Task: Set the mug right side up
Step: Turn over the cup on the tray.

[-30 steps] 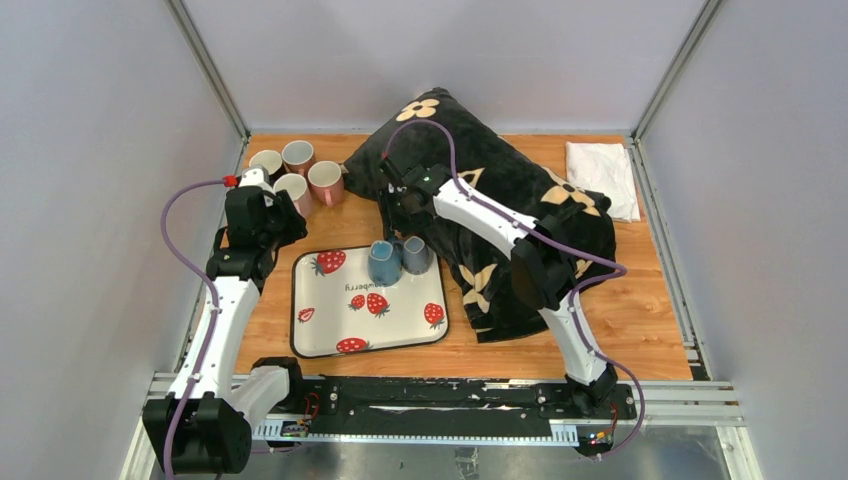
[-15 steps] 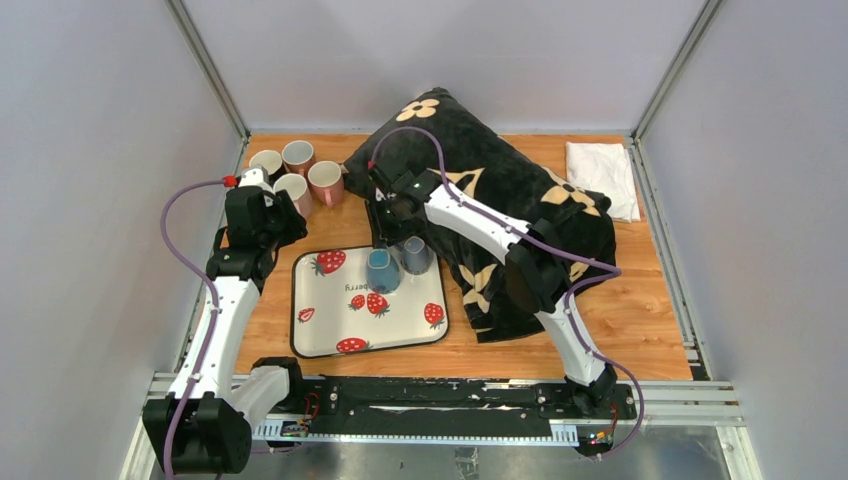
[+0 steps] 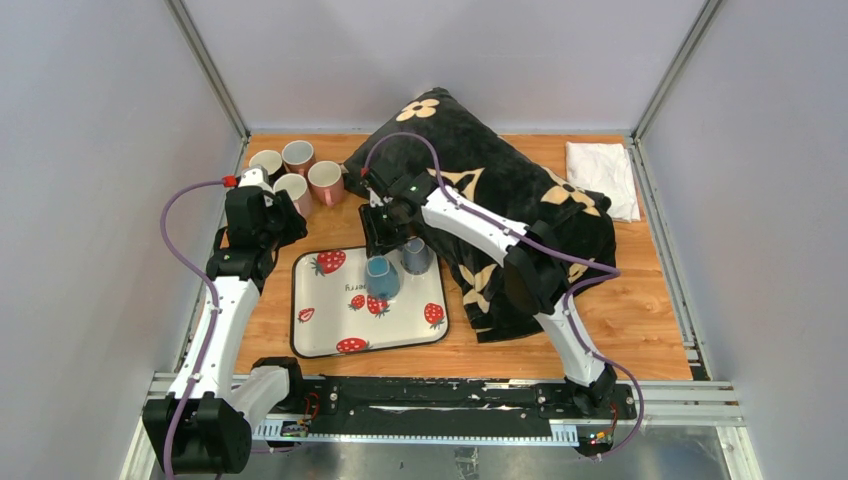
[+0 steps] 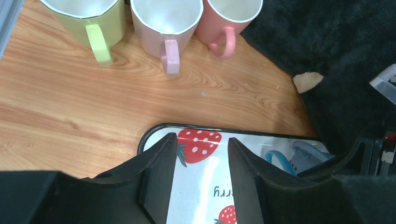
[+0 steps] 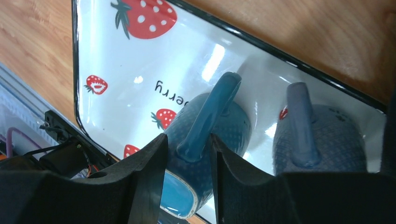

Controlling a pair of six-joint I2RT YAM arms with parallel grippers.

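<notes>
My overhead camera sits high above and behind the arm bases (image 3: 595, 385), tilted down toward the far wall, far enough back to take in the whole wooden surface (image 3: 650, 300). The left wrist camera rides just behind the left end effector (image 4: 201, 140), low over the surface, facing the row of mugs (image 4: 166, 18) at the far left, with a corner of the strawberry tray (image 4: 201, 168) underneath. The right wrist camera looks past the right end effector (image 5: 187, 140), very close over the same tray. All three views share that tray, and the teal mug (image 5: 224, 130) on it shows in each.
</notes>
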